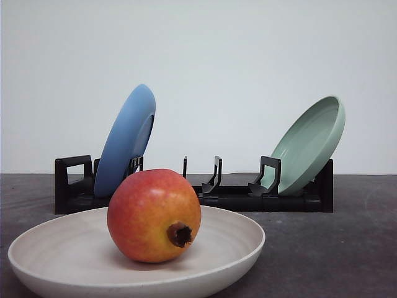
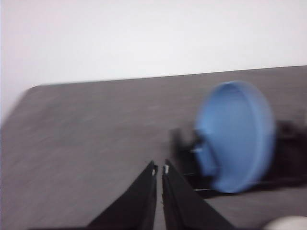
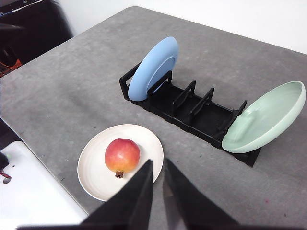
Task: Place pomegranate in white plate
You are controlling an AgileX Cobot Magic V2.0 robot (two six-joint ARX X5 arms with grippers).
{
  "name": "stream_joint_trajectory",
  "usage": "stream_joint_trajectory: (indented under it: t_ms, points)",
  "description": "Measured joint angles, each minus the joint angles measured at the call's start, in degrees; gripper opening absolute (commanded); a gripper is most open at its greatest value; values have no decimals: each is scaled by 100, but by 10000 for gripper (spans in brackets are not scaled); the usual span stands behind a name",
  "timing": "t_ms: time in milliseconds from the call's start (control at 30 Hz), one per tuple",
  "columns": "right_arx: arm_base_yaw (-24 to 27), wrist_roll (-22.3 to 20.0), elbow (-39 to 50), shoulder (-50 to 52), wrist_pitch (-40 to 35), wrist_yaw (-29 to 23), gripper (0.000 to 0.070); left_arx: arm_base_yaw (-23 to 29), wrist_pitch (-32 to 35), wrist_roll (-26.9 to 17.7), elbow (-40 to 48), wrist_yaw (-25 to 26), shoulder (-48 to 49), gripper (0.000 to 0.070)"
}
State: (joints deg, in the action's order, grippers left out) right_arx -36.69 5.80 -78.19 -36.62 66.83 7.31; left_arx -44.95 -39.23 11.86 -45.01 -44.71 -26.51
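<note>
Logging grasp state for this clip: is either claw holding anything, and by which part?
Nothing is held. The left claw and right claw are empty; the red-orange round pomegranate lies free in the shallow off-white plate.

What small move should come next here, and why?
Probably none beyond keeping both arms clear. The pomegranate already rests inside the white plate, with no gripper touching it. The right gripper is held high and well back from the plate with its fingers close together, and the left gripper looks shut, facing the blue plate.

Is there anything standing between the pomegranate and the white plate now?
Nothing visible does. The pomegranate already rests inside the white plate, touching its floor. The black rack with the other plates stands apart, behind it.
</note>
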Motion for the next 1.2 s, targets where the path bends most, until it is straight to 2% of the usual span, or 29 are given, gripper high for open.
stream_joint_trajectory:
  t_ms: [100, 167, 233, 367, 433, 533, 667, 867, 1100, 1200]
  points:
    - [0, 0, 0, 0, 0, 0, 35, 813, 168, -130, 547, -22, 446, 0]
    - [-2, 0, 0, 0, 0, 0, 35, 1299, 408, -326, 970, 161, 829, 0]
    - [0, 0, 0, 0, 0, 0, 35, 1708, 651, -580, 1418, 601, 1205, 0]
    - [-1, 0, 0, 0, -1, 0, 35, 2630, 1166, -1086, 2536, 1963, 2095, 0]
    - [-1, 0, 0, 0, -2, 0, 35, 3091, 1380, -1202, 3003, 2542, 2458, 0]
    - [-1, 0, 0, 0, -2, 0, 35, 3633, 1668, -1266, 3447, 3131, 2623, 0]
    - [-1, 0, 0, 0, -4, 0, 35, 3860, 1923, -1282, 3766, 3295, 2619, 0]
    - [0, 0, 0, 0, -4, 0, 35, 3868, 2946, -1295, 4377, 3611, 2618, 0]
    - [-1, 0, 0, 0, -7, 0, 35, 3938, 3041, -1337, 4380, 3752, 2626, 0]
    - [0, 0, 0, 0, -7, 0, 35, 4068, 2935, -1339, 4380, 4003, 2626, 0]
